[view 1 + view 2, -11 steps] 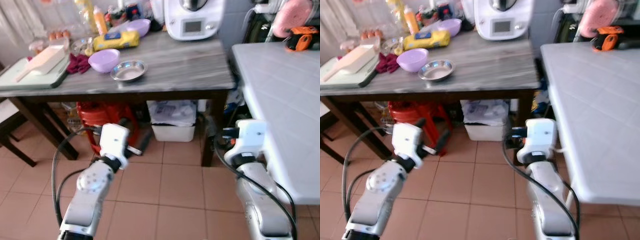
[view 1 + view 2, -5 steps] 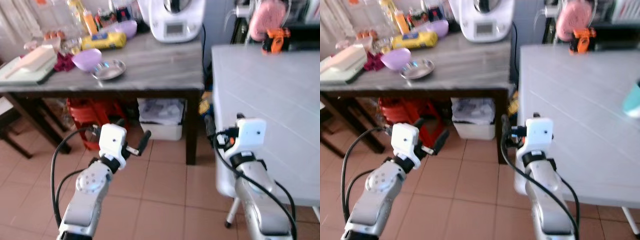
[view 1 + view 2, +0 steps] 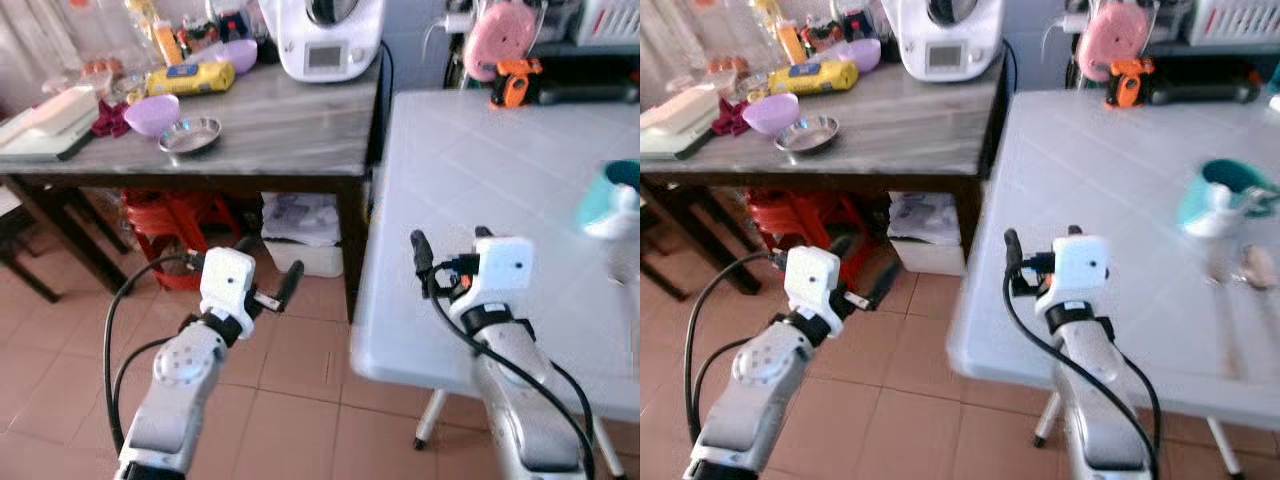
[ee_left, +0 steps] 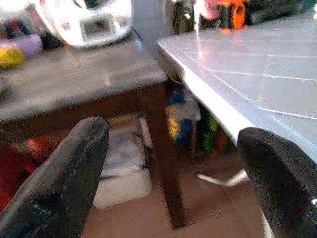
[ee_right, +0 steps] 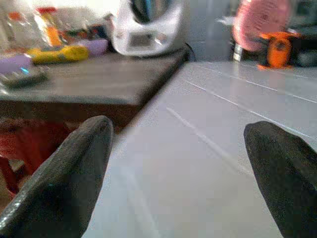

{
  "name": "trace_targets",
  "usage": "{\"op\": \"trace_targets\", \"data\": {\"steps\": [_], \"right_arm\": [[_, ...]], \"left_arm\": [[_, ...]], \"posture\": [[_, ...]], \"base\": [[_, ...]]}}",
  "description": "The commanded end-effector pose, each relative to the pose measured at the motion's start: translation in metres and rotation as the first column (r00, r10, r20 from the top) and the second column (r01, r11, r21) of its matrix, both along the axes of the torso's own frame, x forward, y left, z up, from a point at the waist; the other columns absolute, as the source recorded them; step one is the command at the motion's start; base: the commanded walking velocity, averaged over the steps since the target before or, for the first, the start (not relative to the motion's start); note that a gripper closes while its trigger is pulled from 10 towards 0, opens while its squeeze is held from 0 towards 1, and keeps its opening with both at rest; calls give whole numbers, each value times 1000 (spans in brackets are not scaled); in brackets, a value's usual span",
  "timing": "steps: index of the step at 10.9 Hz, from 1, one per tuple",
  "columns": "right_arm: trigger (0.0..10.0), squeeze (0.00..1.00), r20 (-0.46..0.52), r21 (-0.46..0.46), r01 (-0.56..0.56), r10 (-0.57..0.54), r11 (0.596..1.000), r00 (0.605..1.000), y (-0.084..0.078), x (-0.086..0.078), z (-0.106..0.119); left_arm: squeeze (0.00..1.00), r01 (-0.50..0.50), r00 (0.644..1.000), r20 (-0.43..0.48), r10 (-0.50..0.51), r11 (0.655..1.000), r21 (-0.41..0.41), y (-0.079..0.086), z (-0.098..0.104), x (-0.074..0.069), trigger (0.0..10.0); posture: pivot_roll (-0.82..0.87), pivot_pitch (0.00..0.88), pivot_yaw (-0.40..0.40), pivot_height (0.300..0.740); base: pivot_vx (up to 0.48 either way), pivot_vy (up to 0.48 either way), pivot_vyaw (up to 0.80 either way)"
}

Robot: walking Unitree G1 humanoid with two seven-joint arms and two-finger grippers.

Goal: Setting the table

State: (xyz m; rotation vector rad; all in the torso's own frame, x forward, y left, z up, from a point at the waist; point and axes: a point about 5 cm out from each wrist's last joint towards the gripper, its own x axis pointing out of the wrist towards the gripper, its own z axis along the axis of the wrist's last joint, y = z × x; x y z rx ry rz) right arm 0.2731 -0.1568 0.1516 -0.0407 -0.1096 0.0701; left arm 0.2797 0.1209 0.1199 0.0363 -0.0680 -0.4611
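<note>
Scene bright, daylit; glare washes out the far left corner behind the wooden table (image 3: 250, 130). White table (image 3: 480, 180) reflects pale light, and the teal cup (image 3: 610, 195) on it is motion-blurred. Wrist views soft, with near black fingers (image 4: 64, 183) out of focus.

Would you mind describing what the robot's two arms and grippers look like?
Both arms are silver metal with rounded joints, each ending in a white boxy wrist block. Black cables loop along each. The left gripper and right gripper each have two long black fingers with rounded tips. Orange shows beside the right wrist block.
</note>
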Motion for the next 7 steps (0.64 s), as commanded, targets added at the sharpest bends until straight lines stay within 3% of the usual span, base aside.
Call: {"op": "trace_targets", "data": {"steps": [1, 7], "right_arm": [[10000, 0, 10, -1, 4, -4, 1000, 1000, 1, 1, 3], [10000, 0, -12, 2, 19, -19, 1000, 1000, 1, -3, -1]], "left_arm": [[0, 2, 1000, 11, -2, 1000, 11, 4, 3, 0, 10000], [0, 18, 1000, 2, -18, 1000, 24, 2, -1, -2, 10000]], "posture": [[-122, 50, 149, 740], [-129, 66, 155, 740]], "base": [[0, -371, 0], [0, -342, 0]]}}
